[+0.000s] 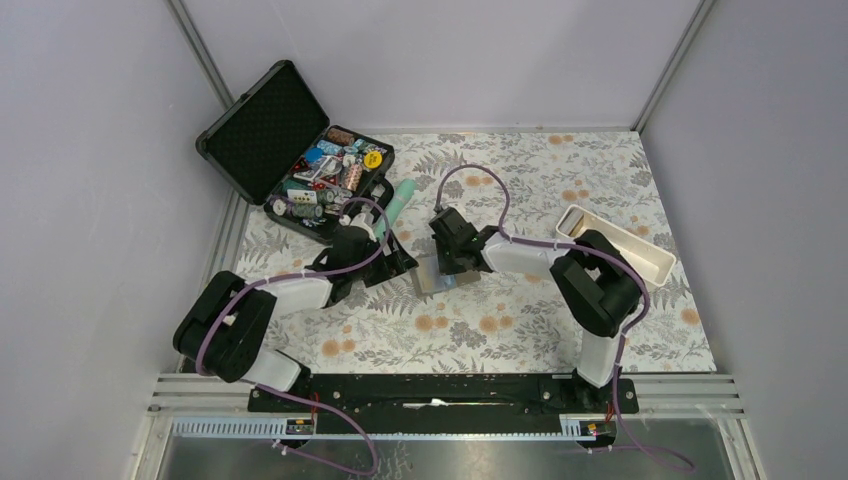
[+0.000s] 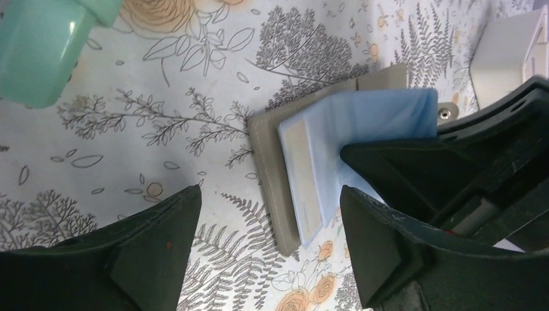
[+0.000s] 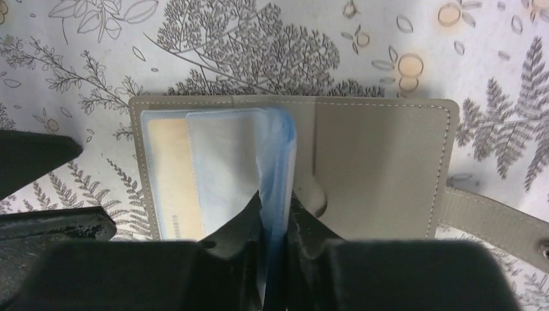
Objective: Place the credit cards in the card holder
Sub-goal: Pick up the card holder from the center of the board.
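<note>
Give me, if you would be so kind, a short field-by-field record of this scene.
card holder: lying open on the table
inner pockets: bluish clear leaves, one standing upright
right pincer: shut on the upright leaf
left pincer: open, low beside the card holder, holding nothing
card: a yellowish one, seen inside a clear pocket
mint-green tube: lying on the table, apart from the card holder
black case: open, small items inside, far left
white tray: right side

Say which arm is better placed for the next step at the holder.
Right: the right fingers pinch the blue sheet in the open holder; the left fingers stand open beside it, empty.
</note>
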Tool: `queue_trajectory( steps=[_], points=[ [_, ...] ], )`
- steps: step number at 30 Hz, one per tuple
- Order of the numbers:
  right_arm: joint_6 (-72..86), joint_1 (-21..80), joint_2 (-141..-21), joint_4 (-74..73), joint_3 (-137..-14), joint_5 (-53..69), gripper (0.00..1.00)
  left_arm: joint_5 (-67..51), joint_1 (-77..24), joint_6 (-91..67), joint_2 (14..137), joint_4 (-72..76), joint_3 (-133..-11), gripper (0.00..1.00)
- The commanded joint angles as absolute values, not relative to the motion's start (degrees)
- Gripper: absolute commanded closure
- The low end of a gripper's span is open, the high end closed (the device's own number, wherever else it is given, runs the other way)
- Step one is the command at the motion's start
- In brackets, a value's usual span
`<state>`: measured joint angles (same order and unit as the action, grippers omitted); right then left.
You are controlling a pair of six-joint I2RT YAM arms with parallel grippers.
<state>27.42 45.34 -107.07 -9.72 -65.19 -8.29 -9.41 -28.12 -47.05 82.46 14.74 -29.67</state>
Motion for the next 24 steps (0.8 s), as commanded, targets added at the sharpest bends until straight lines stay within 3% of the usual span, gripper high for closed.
queue_trajectory(
  steps=[1, 3, 15, 24],
  points=[
    [29.09, 44.97, -102.49, -7.63, -62.06, -6.74, 0.92, -12.31, -28.04, -48.33, 84.40, 19.95, -31.01, 0.18],
    [30.00, 44.03, -100.73, -5.60, -60.00, -4.11, 1.00, -12.22, -28.04, -48.82, 84.00, 20.36, -30.12, 0.17],
    [38.21, 35.68, -88.07, 16.94, -45.40, 15.05, 1.00, -17.01, -27.99, -52.76, 78.81, 25.25, -25.91, 0.14],
    [39.12, 34.37, -76.69, 19.36, -43.57, 18.08, 1.00, -22.55, -28.11, -55.78, 65.32, 30.54, -23.04, 0.08]
  ],
)
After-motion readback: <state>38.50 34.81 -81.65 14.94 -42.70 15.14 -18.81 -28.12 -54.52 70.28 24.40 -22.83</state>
